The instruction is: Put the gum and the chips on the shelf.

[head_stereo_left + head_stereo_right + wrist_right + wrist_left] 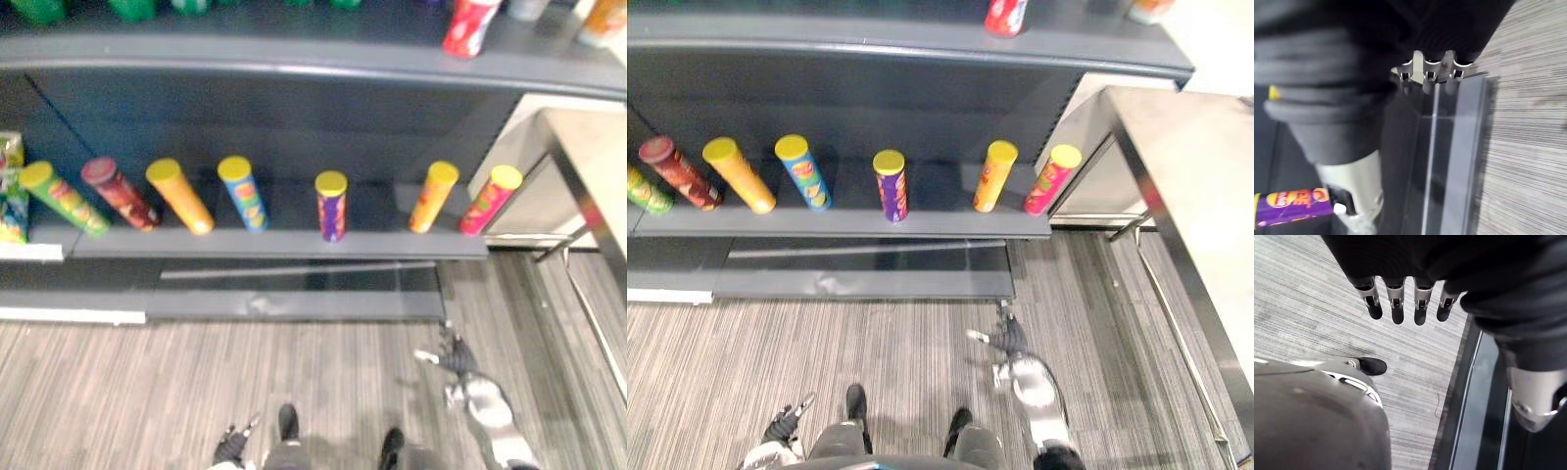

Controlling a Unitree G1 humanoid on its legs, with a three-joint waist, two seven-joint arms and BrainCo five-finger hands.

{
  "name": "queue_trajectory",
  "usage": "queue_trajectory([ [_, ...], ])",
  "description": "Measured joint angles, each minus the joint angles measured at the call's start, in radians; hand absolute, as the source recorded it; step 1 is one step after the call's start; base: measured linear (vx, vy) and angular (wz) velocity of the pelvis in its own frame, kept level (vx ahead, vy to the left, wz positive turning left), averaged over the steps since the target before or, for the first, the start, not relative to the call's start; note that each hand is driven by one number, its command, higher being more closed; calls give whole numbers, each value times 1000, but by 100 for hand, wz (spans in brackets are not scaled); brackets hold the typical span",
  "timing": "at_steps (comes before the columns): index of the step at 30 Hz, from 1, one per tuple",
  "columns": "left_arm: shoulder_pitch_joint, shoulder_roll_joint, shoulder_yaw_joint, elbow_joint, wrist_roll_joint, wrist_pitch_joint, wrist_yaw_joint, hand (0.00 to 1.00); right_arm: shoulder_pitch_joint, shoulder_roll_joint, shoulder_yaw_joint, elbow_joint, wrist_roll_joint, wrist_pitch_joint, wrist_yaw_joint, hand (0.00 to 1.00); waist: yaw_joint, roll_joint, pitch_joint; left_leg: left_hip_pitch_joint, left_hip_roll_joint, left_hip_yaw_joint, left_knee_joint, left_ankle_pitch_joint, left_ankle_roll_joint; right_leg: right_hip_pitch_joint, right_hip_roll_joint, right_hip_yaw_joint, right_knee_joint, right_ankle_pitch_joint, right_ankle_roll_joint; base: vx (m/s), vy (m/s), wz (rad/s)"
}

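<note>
Several chip cans with yellow lids stand in a row on the low dark shelf point(284, 245), among them a blue can point(243, 193), a purple can point(331, 206) and a pink can point(491, 199). The purple can point(1293, 208) also shows past my right hand in the right wrist view. My left hand point(230, 446) hangs low over the striped floor with its fingers point(1397, 303) straight and nothing in it. My right hand point(456, 357) hangs lower right of the shelf's base, open, with nothing held in its fingers point(1430, 73). I cannot make out any gum.
An upper shelf point(294, 49) carries a red can point(468, 26) and green items at the far left. Colourful packets point(12, 186) sit at the left end of the low shelf. A pale table point(1195, 176) with a metal frame stands on the right.
</note>
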Motion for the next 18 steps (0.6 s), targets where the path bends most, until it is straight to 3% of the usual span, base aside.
queue_trajectory([
  [4, 15, 7, 1, 21, 36, 0, -8, 0, 94, 34, -62, 177, -7, 2, 38, 0, -9, 1, -47, 25, -6, 12, -5, -8, 1, 34, 0, 8, -39, 11, 5, 62, 38, -9],
  [11, 33, -18, 80, 76, 30, 4, -3, 0, 109, 94, -358, 560, -1, 13, -7, 0, -25, 26, -78, 88, -3, 44, -11, -27, -2, 103, 12, 36, -99, 34, 6, 16, 13, -14],
  [14, 44, -33, 115, 89, 23, 3, -7, 0, 110, 115, -473, 618, 4, 22, -32, 0, -35, 36, -89, 103, -1, 63, -11, -32, -2, 107, 15, 53, -102, 39, 4, 4, 6, -17],
  [18, 49, -47, 130, 109, -16, 3, -9, 0, 119, 135, -557, 644, 101, 40, -57, 0, -36, 50, -91, 133, -1, 78, -12, -43, -3, 136, 16, 63, -118, 43, 9, 11, 13, -9],
])
